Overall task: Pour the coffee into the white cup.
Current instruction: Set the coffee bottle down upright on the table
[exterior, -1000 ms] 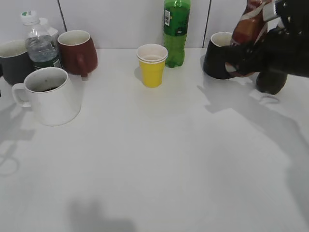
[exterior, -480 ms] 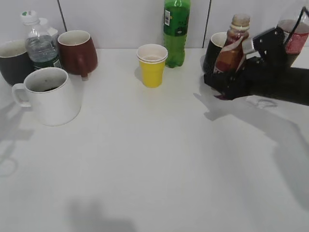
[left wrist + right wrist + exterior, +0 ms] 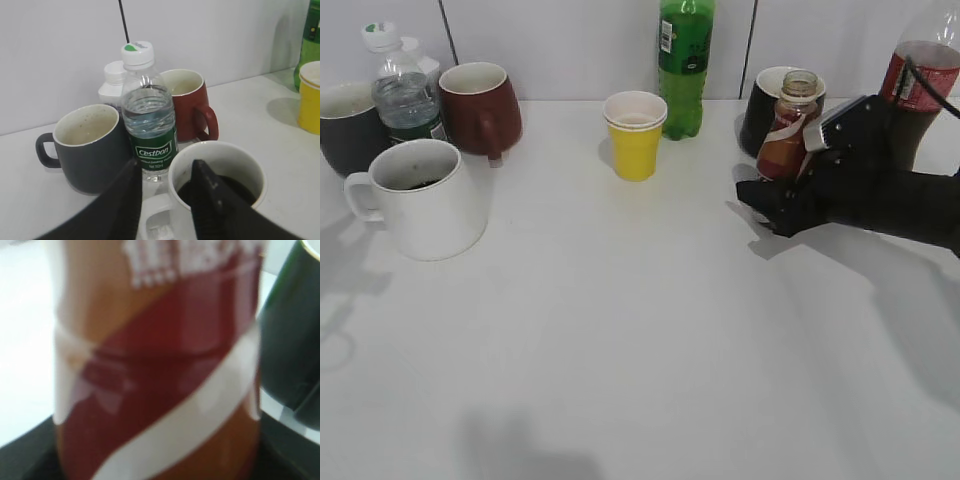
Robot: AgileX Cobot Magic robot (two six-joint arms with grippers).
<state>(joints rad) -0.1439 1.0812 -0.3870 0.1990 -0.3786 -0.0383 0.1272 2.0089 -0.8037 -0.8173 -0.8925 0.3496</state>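
- White table (image 3: 620,330) carries everything: the coffee bottle (image 3: 788,135) stands at the upper right of the exterior view, just in front of a black mug (image 3: 765,110), and the white cup (image 3: 420,195) sits far off at the left edge, dark liquid already in its bottom.
- The right tool (image 3: 775,205) is clamped on the coffee bottle low on its body; the right wrist view is filled with its red and white label.
- The left tool (image 3: 165,200) is held off to the side, facing the white cup from a distance, with its jaws apart and nothing between them.
- To do this step well, I judge the bottle should travel upright across the table, clear of the yellow cup (image 3: 635,135) and the green bottle (image 3: 682,65), and tip only once its mouth is above the white cup's rim.
- The bottle's long axis runs near vertical, its open mouth pointing up.
- A slow tilt towards the left of the frame looks safest, since the neck is narrow.
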